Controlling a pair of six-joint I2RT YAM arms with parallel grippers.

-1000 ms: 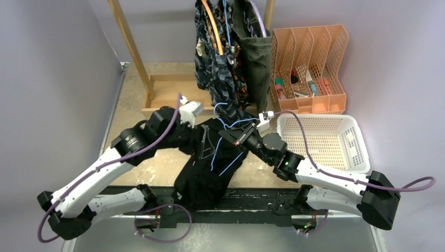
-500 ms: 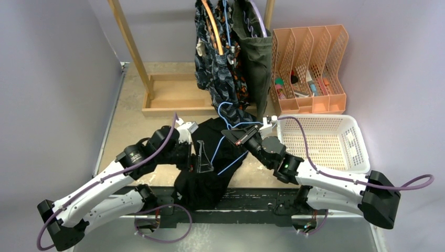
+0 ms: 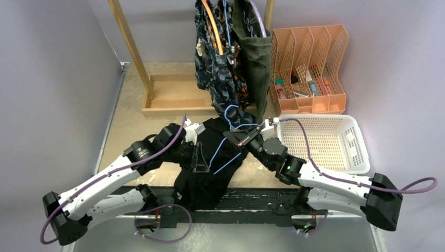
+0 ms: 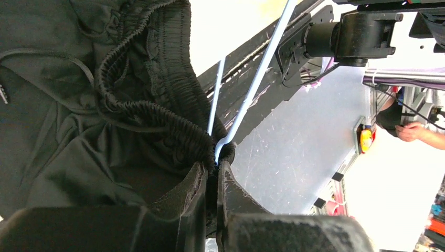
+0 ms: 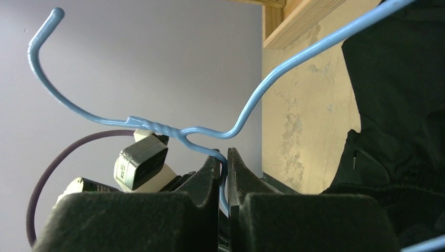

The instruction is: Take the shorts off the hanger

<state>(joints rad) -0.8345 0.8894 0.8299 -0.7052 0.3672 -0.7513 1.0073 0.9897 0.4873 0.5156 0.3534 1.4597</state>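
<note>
Left gripper (image 4: pixel 214 169): jaws pressed together on the gathered elastic waistband of the plain black cloth shorts (image 3: pixel 205 181), at the spot where the light-blue wire hanger (image 5: pixel 157 127) runs into the cloth. A thin black drawstring lies across the fabric to the left of the pinch.

Right gripper (image 5: pixel 223 165): jaws pinched on the hanger wire just below its twisted neck. The hook curves up and away to the left, free of any rail.

Plain black cloth shorts: crumpled between the two arms at the near middle of the beige surface (image 3: pixel 131 126). Their lower part drapes over the near edge, and the hanger's wires cross the upper part.

White perforated plastic basket (image 3: pixel 321 117): on the surface to the right, just beyond the right arm's wrist.

Wooden rack (image 3: pixel 128 42): at the far side, with slanted posts rising from a shallow wooden base tray.

Three further pairs hang from the rack, bunched close together:
- dark wavy-patterned shorts (image 3: pixel 209 68), leftmost
- orange-black-white blotch-patterned shorts (image 3: pixel 240 84), between the other two and mostly hidden
- olive green shorts (image 3: pixel 258 58), rightmost

Orange, blue and lavender hanger wires show at their tops.

Orange plastic file organiser (image 3: pixel 309 68): four slanted compartments, far right, just beside the olive pair, with small items in the bottoms that are too small to identify.
</note>
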